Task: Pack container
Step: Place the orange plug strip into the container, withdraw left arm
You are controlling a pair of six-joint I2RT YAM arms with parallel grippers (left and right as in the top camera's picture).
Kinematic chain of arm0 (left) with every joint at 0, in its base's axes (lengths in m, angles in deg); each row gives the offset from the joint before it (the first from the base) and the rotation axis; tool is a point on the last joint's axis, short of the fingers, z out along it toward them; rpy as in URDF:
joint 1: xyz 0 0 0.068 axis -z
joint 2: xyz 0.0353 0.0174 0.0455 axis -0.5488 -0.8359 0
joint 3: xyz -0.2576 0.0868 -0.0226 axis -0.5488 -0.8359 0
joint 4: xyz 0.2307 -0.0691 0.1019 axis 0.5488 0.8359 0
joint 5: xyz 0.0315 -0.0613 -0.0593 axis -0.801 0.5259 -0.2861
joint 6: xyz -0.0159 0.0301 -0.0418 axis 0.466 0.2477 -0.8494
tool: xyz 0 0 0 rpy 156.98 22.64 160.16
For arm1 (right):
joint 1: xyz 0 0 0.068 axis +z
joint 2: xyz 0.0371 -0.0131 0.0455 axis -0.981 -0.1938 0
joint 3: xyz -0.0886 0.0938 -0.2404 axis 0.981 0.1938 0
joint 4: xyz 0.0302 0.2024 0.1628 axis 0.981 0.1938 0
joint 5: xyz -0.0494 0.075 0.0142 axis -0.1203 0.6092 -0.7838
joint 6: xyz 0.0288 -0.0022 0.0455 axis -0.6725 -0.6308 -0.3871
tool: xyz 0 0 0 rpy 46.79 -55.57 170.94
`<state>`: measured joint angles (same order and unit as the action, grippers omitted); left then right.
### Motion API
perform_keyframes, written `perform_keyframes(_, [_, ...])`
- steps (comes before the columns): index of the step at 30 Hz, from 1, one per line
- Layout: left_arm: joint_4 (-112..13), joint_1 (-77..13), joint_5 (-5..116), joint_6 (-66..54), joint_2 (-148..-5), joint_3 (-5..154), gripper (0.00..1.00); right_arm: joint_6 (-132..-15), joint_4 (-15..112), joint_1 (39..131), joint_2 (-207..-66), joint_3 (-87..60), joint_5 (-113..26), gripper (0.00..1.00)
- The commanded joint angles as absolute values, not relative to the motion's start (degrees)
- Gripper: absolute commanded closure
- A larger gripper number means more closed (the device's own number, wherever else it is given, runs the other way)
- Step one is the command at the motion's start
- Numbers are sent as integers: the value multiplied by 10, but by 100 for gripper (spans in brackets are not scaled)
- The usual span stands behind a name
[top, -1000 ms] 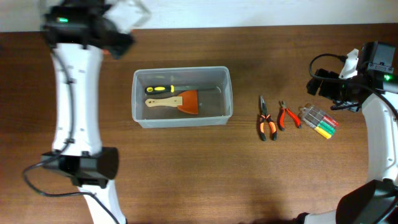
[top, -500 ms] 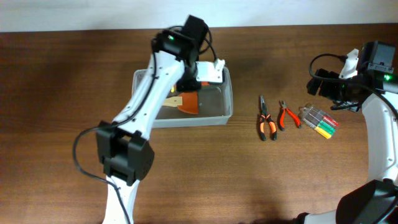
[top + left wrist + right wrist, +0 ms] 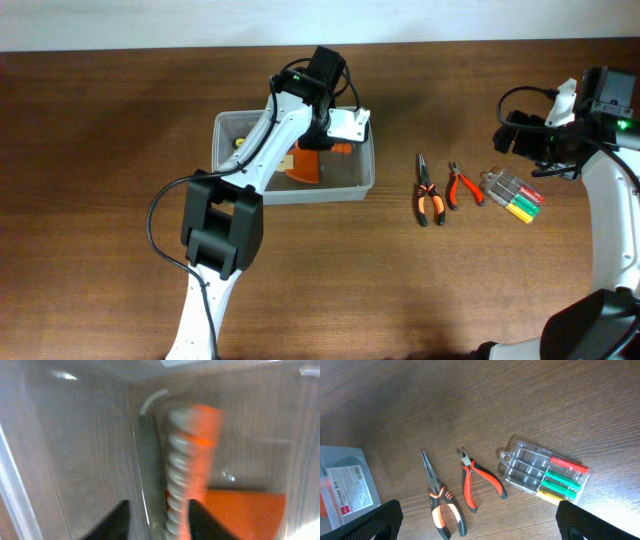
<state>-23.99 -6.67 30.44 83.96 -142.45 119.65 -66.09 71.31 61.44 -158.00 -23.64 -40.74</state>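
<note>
Overhead view. A dark brown, wood-grain table (image 3: 100, 150) fills the frame, and a pale wall strip (image 3: 450, 20) runs along its far edge. The container (image 3: 330, 192) stands on the table left of centre, its long sides running left to right. The left arm (image 3: 270, 135) extends from the near side across the container, with its wrist down in the far right corner. Inside lie an orange scraper (image 3: 303, 168) and, at the far left, a yellow handle (image 3: 238, 143), both partly hidden by the arm. To the right, apart from the container, three things lie in a row: long-nose pliers (image 3: 428, 195), red cutters (image 3: 462, 186) and a clear case (image 3: 512, 195) of coloured screwdrivers. The right arm (image 3: 605, 200) stands at the right edge, its head above the table just beyond the case.

Left wrist view (blurred). The left gripper (image 3: 157, 510) is inside the container with its fingers apart. A ribbed grey-and-orange piece (image 3: 182, 460) lies between them, closer to the right finger; whether they touch cannot be told. The scraper's orange blade shows at lower right, and wood grain shows through the clear floor.

Right wrist view. The right gripper (image 3: 477, 510) hangs over bare wood with its fingers wide apart, holding nothing. The pliers, cutters and case lie below it. A labelled corner of the container shows at the left edge.
</note>
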Motion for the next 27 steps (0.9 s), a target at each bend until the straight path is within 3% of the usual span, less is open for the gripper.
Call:
perform_keyframes(1, [-249,-66,320,770,-1426,1201,41,-663,712,612,-1582,-249,-398,1])
perform_keyframes(2, [-248,-66,313,752,-1421,1205,1,-663,711,612,-1582,-249,-398,1])
perform_keyframes(12, [-241,-72,211,514,-1305,1297,1,-663,705,612,-1582,-249,-396,0])
perform_keyframes(15, [-228,-90,165,427,-1259,1327,1,-661,723,617,-1582,-249,-396,12])
perform_keyframes(20, [-166,-156,159,305,-1189,1336,1,-641,763,650,-1582,-249,-400,15])
perform_keyframes(27, [23,-307,161,118,-1168,1336,1,-627,799,715,-1582,-249,-462,16])
